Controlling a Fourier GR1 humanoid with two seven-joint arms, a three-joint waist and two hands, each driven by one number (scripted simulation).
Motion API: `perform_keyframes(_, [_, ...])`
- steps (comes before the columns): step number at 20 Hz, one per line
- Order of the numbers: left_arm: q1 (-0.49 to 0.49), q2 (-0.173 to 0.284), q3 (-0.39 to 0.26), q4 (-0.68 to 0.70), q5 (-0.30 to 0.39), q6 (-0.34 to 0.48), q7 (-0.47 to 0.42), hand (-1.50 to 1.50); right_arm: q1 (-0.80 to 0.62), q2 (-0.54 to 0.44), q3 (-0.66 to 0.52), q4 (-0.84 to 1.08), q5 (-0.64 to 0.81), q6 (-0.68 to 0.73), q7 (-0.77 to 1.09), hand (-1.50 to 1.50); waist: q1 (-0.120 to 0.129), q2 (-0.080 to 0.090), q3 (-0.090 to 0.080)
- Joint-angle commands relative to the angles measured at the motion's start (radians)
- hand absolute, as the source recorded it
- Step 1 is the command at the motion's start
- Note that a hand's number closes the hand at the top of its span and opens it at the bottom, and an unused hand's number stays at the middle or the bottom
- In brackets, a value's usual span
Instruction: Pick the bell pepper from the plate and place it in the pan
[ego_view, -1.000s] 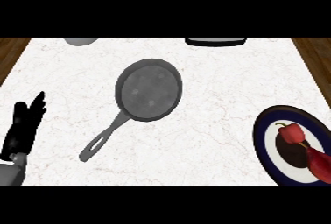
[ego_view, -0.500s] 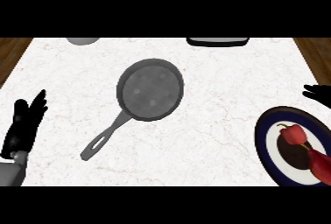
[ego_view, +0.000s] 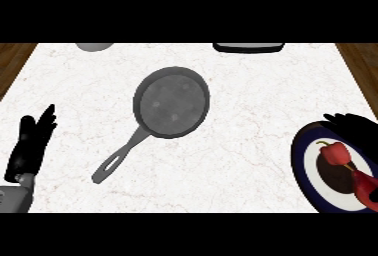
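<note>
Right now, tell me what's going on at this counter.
The robot's right hand is coming in over the far rim of the dark-rimmed plate, where the red bell pepper lies untouched. The grey pan sits mid-counter with nothing in it. The left hand rests open at the left edge.

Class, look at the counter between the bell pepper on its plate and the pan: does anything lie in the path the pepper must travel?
Nothing visible does. The bell pepper lies on the plate at the right; bare counter separates it from the pan. The right hand is at the plate's upper rim, beside the pepper.
</note>
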Motion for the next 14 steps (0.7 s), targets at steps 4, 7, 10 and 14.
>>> perform_keyframes(4, [0.001, -0.01, 0.057, -0.009, -0.022, -0.051, 0.015, 0.0, -0.011, 0.098, -0.016, 0.108, 0.169, -0.043, -0.037, -1.5, 0.0, 0.0, 0.0])
perform_keyframes(7, [-0.025, 0.008, 0.09, 0.008, -0.015, -0.086, 0.019, 0.0, 0.009, 0.078, -0.04, 0.083, 0.209, -0.029, -0.023, -1.5, -0.003, 0.0, 0.0])
perform_keyframes(10, [-0.026, 0.011, 0.117, 0.051, -0.024, -0.116, -0.023, 0.0, -0.033, 0.147, -0.005, 0.176, 0.279, -0.052, -0.035, -1.5, 0.002, 0.001, 0.0])
perform_keyframes(14, [0.017, -0.04, 0.099, -0.054, -0.091, -0.076, 0.04, 0.0, -0.034, 0.185, -0.036, 0.21, 0.326, -0.026, -0.087, -1.5, 0.001, 0.0, 0.0])
